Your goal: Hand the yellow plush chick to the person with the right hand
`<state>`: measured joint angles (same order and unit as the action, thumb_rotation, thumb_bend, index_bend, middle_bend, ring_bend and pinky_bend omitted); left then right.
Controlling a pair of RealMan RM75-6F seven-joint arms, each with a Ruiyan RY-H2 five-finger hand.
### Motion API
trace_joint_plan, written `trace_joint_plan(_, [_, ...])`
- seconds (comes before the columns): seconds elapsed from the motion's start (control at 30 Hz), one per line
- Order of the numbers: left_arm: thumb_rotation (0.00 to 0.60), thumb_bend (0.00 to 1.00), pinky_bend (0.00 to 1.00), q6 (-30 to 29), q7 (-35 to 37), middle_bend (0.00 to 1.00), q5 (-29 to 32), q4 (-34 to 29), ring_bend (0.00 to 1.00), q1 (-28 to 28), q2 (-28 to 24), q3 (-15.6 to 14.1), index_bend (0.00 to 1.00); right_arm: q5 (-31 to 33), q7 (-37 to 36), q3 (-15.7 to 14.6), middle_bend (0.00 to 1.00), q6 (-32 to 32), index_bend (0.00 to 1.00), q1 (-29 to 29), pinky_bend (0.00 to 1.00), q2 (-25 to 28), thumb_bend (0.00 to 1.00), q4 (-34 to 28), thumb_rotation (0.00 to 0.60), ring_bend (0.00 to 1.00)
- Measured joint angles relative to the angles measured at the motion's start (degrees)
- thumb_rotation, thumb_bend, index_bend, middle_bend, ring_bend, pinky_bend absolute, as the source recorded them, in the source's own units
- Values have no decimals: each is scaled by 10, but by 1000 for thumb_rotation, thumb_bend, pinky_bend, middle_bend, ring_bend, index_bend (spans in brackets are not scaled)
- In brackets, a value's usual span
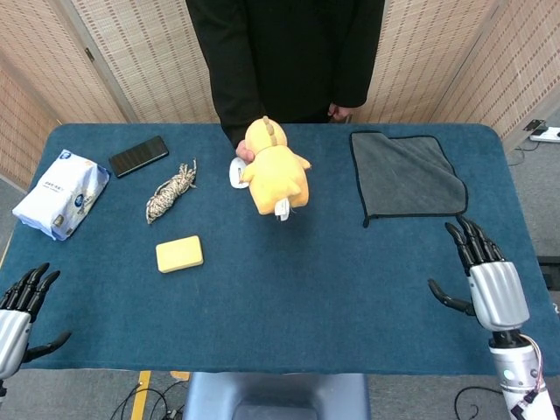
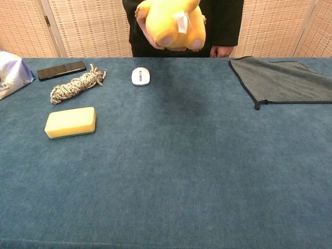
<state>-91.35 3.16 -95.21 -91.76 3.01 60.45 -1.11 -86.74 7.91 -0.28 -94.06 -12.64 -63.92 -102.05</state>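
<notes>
The yellow plush chick [image 1: 273, 171] is held up above the table's far side in the person's hand [image 2: 148, 36]; from the chest camera the yellow plush chick [image 2: 170, 23] appears at the top centre. My right hand [image 1: 486, 278] is open near the table's front right edge, far from the chick, fingers spread, holding nothing. Down at the front left corner my left hand [image 1: 19, 310] is open and empty. Neither hand shows in the chest view.
The person [image 1: 284, 57] in black stands behind the table. A white mouse [image 2: 140, 75], coiled rope [image 1: 170, 191], black phone [image 1: 138, 155], yellow sponge [image 1: 179, 254] and white packet [image 1: 59, 192] lie on the left half. A grey cloth [image 1: 407, 173] lies back right.
</notes>
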Motion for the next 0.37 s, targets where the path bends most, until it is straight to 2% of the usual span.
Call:
trace_joint_plan(0.13, [600,222,177,-9,-13,0,-12,3,0,-2,5,-1,0,-17,-23,-20,0,-34,0,45,178,-29,205,108,600,50])
trace_joint_plan(0.2, [600,222,177,-10,-19,0,-15,3,0,-3,7,-2,0,-21,-28,-27,0,-42,0,63,141,-43,204,143,600,40])
trace_joint_plan(0.27, [600,222,177,-10,-25,0,-18,2,0,-3,9,-4,0,-25,-30,-31,0,-42,0,77,88,-49,204,162,600,26])
trace_joint_plan(0.37, [600,221,177,-6,-28,0,-19,1,0,-3,10,-6,0,-23,-27,-34,0,-28,0,80,8,-47,204,157,600,3])
